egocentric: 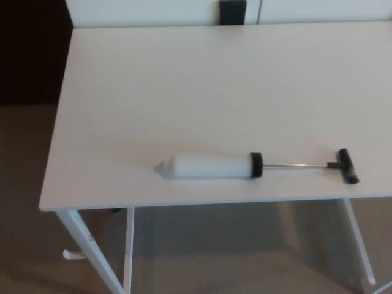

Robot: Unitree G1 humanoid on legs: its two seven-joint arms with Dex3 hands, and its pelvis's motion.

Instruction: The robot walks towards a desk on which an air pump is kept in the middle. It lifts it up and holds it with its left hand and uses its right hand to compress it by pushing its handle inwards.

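From the head view, the air pump lay flat on the desk toward six o'clock, near the front edge, its handle drawn out at three o'clock. Neither hand showed, so nothing was grasped. Lifting and compressing both remained undone.

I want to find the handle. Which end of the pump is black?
The right-hand end: the air pump has a small black T-handle on a thin metal rod. The other end is a white pointed tip.
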